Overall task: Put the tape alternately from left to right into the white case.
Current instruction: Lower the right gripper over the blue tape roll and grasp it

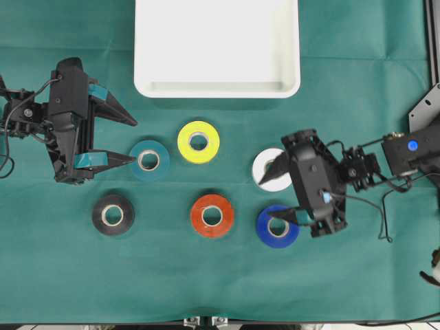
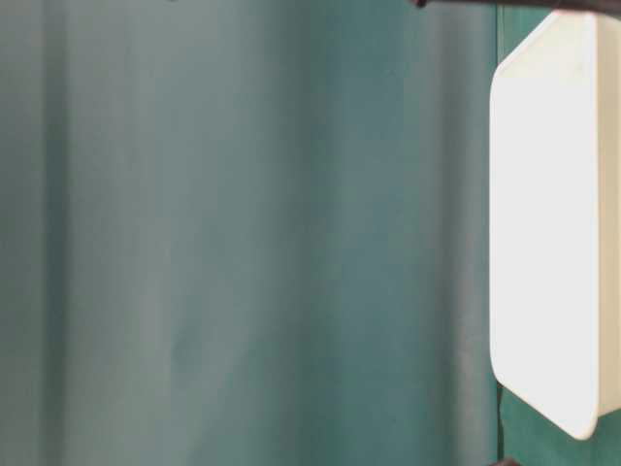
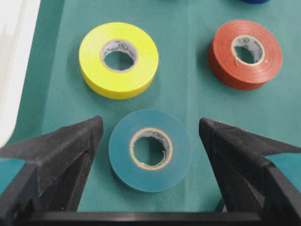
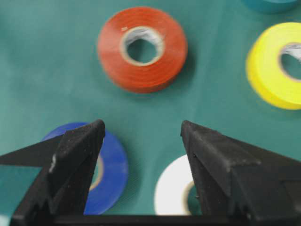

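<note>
The white case (image 1: pixel 216 88) lies empty at the table's far middle, and its rim also shows in the table-level view (image 2: pixel 543 223). Six tape rolls lie flat on the green cloth: teal (image 1: pixel 149 160), yellow (image 1: pixel 199 141), white (image 1: pixel 263 170), black (image 1: pixel 113 214), red-orange (image 1: pixel 212 215) and blue (image 1: pixel 270 231). My left gripper (image 1: pixel 135 141) is open. In its wrist view the teal roll (image 3: pixel 149 149) lies between the spread fingers (image 3: pixel 80 141), with a gap on each side. My right gripper (image 4: pixel 142 126) is open and holds nothing. It hangs over the gap between the blue roll (image 4: pixel 110 165) and the white roll (image 4: pixel 171 190).
Green cloth (image 1: pixel 357 82) covers the whole table. The yellow roll (image 3: pixel 118 59) and red-orange roll (image 3: pixel 244 54) lie just beyond the left gripper. A metal frame (image 1: pixel 423 103) and cables (image 1: pixel 385 220) sit at the right edge.
</note>
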